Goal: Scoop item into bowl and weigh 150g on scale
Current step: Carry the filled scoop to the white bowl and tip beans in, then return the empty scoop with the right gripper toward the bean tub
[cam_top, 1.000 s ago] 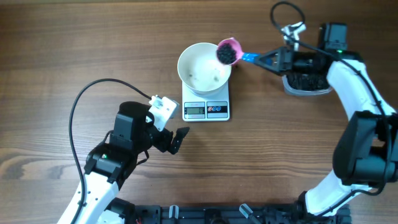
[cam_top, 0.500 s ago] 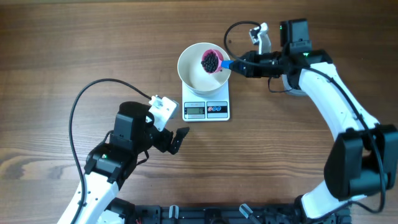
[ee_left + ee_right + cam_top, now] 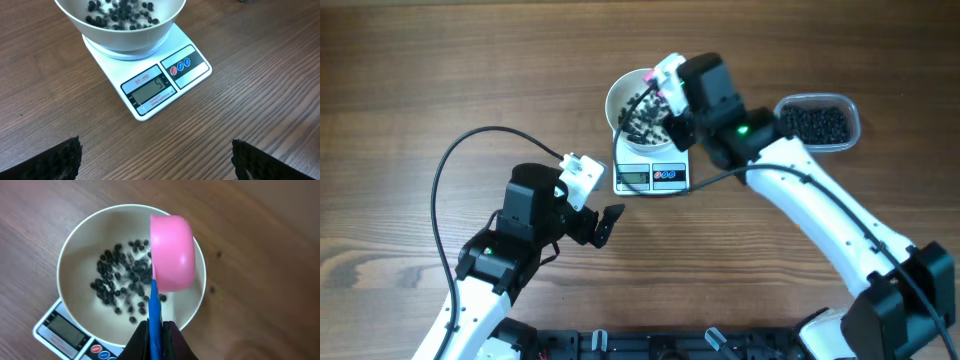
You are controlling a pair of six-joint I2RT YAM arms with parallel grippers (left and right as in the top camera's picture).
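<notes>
Wooden table (image 3: 420,80): one bowl (image 3: 75,280), one scale (image 3: 155,80), one scoop (image 3: 172,255).

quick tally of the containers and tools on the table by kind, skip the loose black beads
bowl: 1
scale: 1
scoop: 1
clear tub: 1
total: 4
</notes>
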